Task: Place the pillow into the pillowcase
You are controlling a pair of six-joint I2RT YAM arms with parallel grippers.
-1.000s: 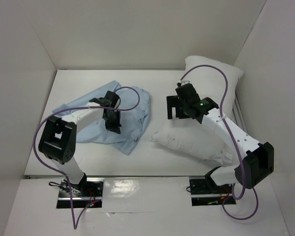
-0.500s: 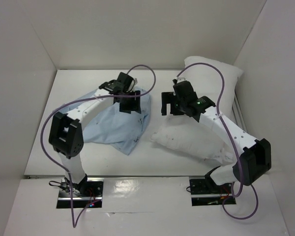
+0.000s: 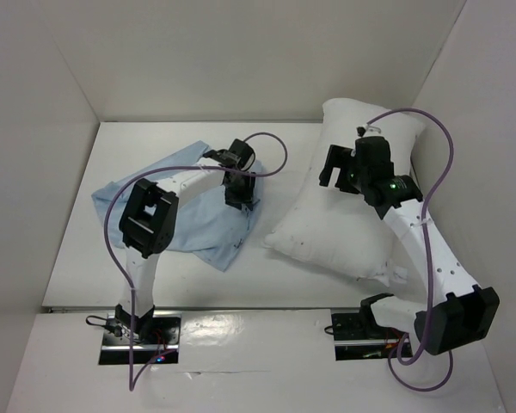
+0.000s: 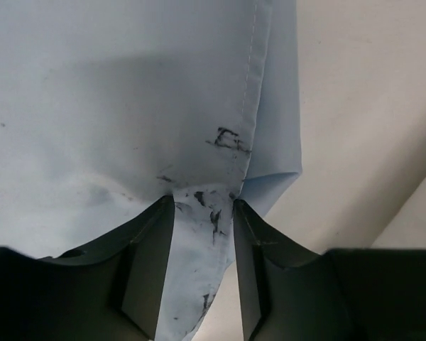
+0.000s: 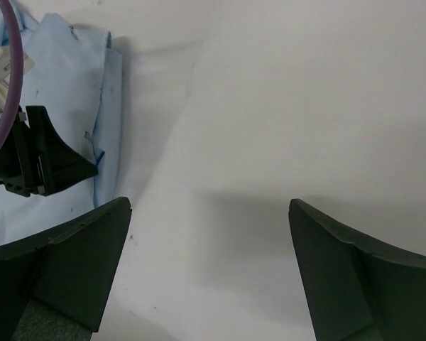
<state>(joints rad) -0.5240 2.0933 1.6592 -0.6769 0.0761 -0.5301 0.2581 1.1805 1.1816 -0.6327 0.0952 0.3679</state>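
The light blue pillowcase [image 3: 181,206] lies flat and wrinkled on the left of the table. My left gripper [image 3: 241,193] is down at its right edge. In the left wrist view the fingers stand a narrow gap apart [image 4: 204,202], with the speckled hem of the pillowcase [image 4: 128,85] lying between them. The white pillow [image 3: 344,219] lies at the right, its far end against the back corner. My right gripper [image 3: 332,169] hovers over the pillow's upper left part, wide open and empty [image 5: 210,206]. The pillow [image 5: 284,106] fills the right wrist view, where the pillowcase [image 5: 64,92] and my left gripper [image 5: 42,160] also show.
White walls close in the table [image 3: 155,142] at the back, left and right. The right wall stands close beside the pillow. Purple cables arc over both arms. Bare table [image 4: 362,106] shows between pillowcase and pillow.
My left gripper has moved from the pillowcase's middle to its far side, then down onto its right edge. My right gripper has moved from the pillow's left edge up and right over the pillow.
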